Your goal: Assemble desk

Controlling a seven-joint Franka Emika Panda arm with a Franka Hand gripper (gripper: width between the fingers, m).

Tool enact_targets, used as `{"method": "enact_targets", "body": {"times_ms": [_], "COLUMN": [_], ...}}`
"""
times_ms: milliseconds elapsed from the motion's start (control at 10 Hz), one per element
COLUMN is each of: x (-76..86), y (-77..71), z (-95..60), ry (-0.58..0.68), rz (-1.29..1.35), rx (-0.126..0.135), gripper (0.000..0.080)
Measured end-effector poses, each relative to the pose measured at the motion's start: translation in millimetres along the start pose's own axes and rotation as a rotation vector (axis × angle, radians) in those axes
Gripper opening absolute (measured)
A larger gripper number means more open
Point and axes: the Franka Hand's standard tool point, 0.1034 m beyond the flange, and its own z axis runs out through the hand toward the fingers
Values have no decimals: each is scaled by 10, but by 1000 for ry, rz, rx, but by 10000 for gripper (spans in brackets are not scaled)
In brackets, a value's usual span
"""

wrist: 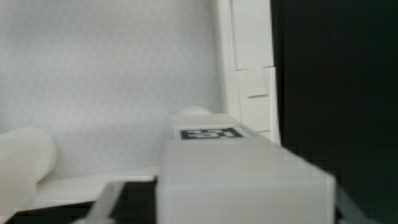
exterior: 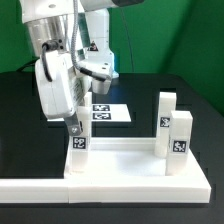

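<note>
The white desk top (exterior: 125, 160) lies flat near the front, and its rimmed surface fills the wrist view (wrist: 125, 80). Two tagged legs (exterior: 167, 118) (exterior: 180, 135) stand upright on its end at the exterior view's right. My gripper (exterior: 74, 128) is shut on a third tagged leg (exterior: 79, 146) and holds it upright at the top's corner at the exterior view's left. In the wrist view this leg (wrist: 240, 170) runs out from between my gripper's (wrist: 231, 208) jaws, its tag toward the top's rim (wrist: 251, 60). A fourth leg stands behind the held one, mostly hidden.
The marker board (exterior: 108, 112) lies on the black table behind the desk top. The long white border bar (exterior: 60, 190) runs along the front and off to the exterior view's left. A rounded white shape (wrist: 22, 165) sits at the wrist view's edge.
</note>
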Motion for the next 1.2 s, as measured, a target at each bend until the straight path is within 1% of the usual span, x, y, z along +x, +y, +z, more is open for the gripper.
{"method": "enact_targets", "body": {"times_ms": [100, 200, 300, 400, 600, 700, 800, 900, 1000, 1100, 1200], "x": [-37, -92, -127, -114, -109, -110, -118, -98, -72, -82, -81], "y": [-23, -74, -80, -77, -75, -69, -65, -36, -16, -20, -19], "z": [-17, -32, -26, -24, -22, -26, -52, -24, 5, 3, 5], "ry": [23, 17, 10, 10, 7, 7, 4, -17, -25, -22, -22], "rz": [-255, -470, -602, -657, -803, -924, -1146, -1336, -1365, -1322, -1324], "rx": [-24, -36, -45, -45, -47, -61, -105, -127, -130, -128, -128], "gripper": [499, 610, 610, 640, 648, 648, 649, 649, 649, 604, 604]}}
